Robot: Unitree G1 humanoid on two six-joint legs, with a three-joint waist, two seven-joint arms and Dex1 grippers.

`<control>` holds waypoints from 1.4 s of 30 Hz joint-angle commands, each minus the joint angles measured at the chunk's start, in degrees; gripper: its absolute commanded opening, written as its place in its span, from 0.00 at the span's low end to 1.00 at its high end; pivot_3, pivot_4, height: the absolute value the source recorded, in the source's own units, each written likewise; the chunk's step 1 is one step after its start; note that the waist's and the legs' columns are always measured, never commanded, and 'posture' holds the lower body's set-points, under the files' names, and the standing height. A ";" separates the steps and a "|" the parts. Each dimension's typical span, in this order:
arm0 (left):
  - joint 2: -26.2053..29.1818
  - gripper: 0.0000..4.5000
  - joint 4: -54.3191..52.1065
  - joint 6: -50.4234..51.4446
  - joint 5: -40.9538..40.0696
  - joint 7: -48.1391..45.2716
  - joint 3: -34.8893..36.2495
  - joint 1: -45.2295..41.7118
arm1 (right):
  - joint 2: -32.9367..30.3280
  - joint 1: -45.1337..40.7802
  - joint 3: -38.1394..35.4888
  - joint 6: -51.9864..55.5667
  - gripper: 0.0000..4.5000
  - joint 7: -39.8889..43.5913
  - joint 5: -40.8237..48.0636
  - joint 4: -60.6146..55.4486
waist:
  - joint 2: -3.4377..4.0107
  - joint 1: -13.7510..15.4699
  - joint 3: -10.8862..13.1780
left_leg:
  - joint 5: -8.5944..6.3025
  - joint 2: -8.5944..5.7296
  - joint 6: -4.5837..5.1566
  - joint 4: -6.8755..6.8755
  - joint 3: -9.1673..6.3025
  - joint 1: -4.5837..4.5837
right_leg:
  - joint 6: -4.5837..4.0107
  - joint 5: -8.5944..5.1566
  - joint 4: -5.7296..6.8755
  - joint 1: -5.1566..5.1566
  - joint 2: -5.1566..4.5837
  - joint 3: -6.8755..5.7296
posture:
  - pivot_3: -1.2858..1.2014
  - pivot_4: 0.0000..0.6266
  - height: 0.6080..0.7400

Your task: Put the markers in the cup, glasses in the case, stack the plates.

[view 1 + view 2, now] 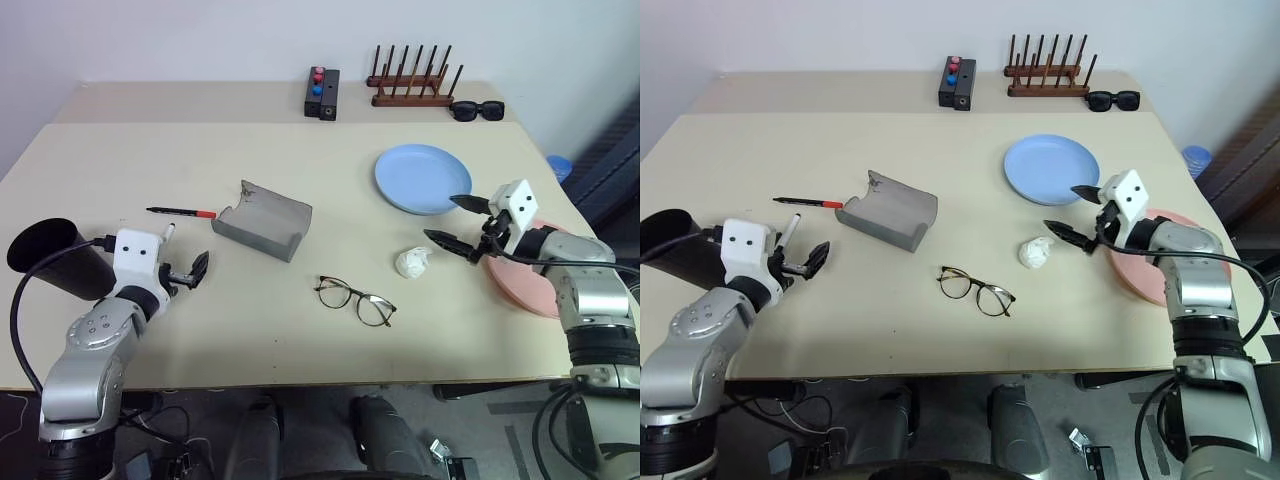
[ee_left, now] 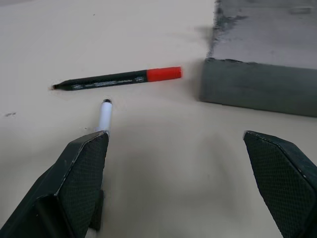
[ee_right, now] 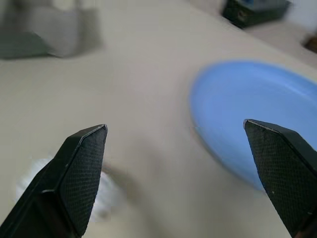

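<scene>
Matt grey felt case [image 1: 262, 220], smooth light blue plate [image 1: 422, 178] (plastic, seemingly), wooden rack [image 1: 413, 80], thin wire-rimmed glasses [image 1: 355, 299]

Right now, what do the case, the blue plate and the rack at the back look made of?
Case: grey felt-like fabric, matte, fuzzy-looking surface.
Blue plate: probably plastic, smooth, uniform colour with a faint sheen; could be melamine.
Rack: dark brown wood by its look, with upright pegs.
</scene>
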 commanded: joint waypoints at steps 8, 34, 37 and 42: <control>-2.15 0.99 0.47 29.32 2.01 9.91 5.04 -15.83 | 6.92 1.56 9.54 11.15 1.00 -4.09 2.88 -21.26 | -0.02 0.04 -0.01 | 0.00 0.00 0.00 0.02 -0.04 -0.01 | 0.05 0.02 0.03 0.00 0.02 -0.03 | 0.52 0.24 1.00; -1.58 0.04 7.89 47.59 2.30 5.12 6.52 -25.13 | 8.40 9.15 12.89 15.25 1.00 -2.98 6.71 -30.20 | -0.04 0.05 -0.02 | 0.00 0.00 -0.01 0.02 -0.10 0.00 | 0.06 0.02 0.07 0.01 0.01 -0.08 | 0.52 0.24 1.00; -2.17 0.02 6.81 47.06 2.69 5.63 6.90 -25.02 | 8.35 8.23 13.04 15.43 1.00 -2.60 6.74 -29.43 | -0.04 0.04 -0.02 | 0.00 0.00 -0.01 0.02 -0.09 0.00 | 0.06 0.02 0.07 0.01 0.01 -0.08 | 0.52 0.24 1.00; -3.21 0.02 2.76 41.33 2.95 5.96 6.43 -23.53 | 8.78 6.37 13.31 15.44 1.00 -2.27 6.58 -27.75 | -0.05 0.00 -0.02 | 0.00 0.00 -0.01 0.02 -0.10 -0.01 | 0.07 0.03 0.07 0.00 0.02 -0.08 | 0.52 0.24 1.00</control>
